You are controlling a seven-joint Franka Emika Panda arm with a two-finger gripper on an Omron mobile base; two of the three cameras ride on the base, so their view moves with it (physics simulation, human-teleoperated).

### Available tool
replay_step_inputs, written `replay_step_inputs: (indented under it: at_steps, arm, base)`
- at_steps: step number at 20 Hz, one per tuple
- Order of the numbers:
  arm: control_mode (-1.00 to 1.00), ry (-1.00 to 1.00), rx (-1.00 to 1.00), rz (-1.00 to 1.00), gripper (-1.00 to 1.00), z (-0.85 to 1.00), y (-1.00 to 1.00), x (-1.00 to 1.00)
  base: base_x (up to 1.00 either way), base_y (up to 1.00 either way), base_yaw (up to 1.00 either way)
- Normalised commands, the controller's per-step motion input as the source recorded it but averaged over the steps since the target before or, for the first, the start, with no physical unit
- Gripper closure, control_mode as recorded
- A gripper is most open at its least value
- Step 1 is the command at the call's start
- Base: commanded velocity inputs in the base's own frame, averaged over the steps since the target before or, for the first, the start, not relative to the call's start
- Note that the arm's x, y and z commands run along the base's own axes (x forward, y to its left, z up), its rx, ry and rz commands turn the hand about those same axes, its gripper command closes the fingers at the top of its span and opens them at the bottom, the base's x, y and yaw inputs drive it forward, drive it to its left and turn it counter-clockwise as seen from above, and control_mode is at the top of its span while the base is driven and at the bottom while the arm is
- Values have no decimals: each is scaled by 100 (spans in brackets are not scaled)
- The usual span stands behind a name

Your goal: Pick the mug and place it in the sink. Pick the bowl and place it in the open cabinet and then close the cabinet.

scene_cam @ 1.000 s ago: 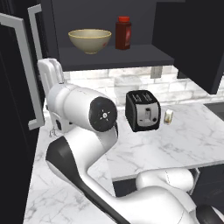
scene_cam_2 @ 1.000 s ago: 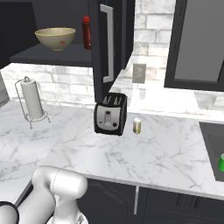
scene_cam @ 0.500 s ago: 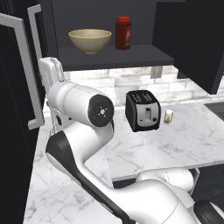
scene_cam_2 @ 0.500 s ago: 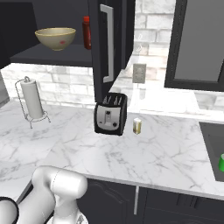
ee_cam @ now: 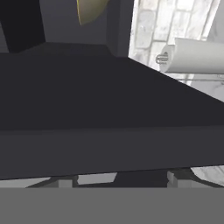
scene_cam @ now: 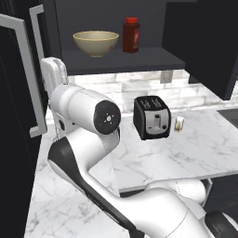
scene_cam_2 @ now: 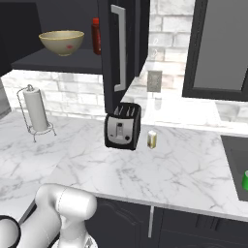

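The olive-gold bowl (scene_cam: 95, 42) (scene_cam_2: 61, 42) sits on the shelf of the open black cabinet (scene_cam: 121, 62) (scene_cam_2: 58, 64); its edge (ee_cam: 89, 8) shows at the top of the hand view. The green mug (scene_cam_2: 245, 180) lies in the black sink (scene_cam_2: 235, 155) at the right edge of the right base view. My white wrist (scene_cam: 52, 72) is raised beside the cabinet's left door (scene_cam: 21, 79). In the hand view my gripper (ee_cam: 120, 180) is open with nothing between the fingers, and a dark cabinet panel (ee_cam: 100, 113) stands close in front of it.
A red bottle (scene_cam: 131, 35) stands on the shelf right of the bowl. On the marble counter (scene_cam_2: 145, 169) are a black toaster (scene_cam: 151, 117) (scene_cam_2: 122, 127), a small brass cylinder (scene_cam_2: 152, 139) and a paper towel holder (scene_cam_2: 36, 111) (ee_cam: 197, 54). The right door (scene_cam_2: 118, 48) juts out.
The arm's elbow has shifted slightly beside the left door. The bowl, the mug and the doors have not moved.
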Motion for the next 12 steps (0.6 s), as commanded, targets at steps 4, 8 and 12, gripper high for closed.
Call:
replay_step_inputs:
  at_steps: [4, 8, 12]
  arm:
    - [-100, -5, 0, -2, -100, -14, -38, 51]
    - [-100, -7, 0, -3, -100, -16, -55, 50]
    - [-100, -6, 0, -5, -100, -21, -66, 45]
  base:
    - [0, 0, 0]
    - [0, 0, 0]
    - [0, 0, 0]
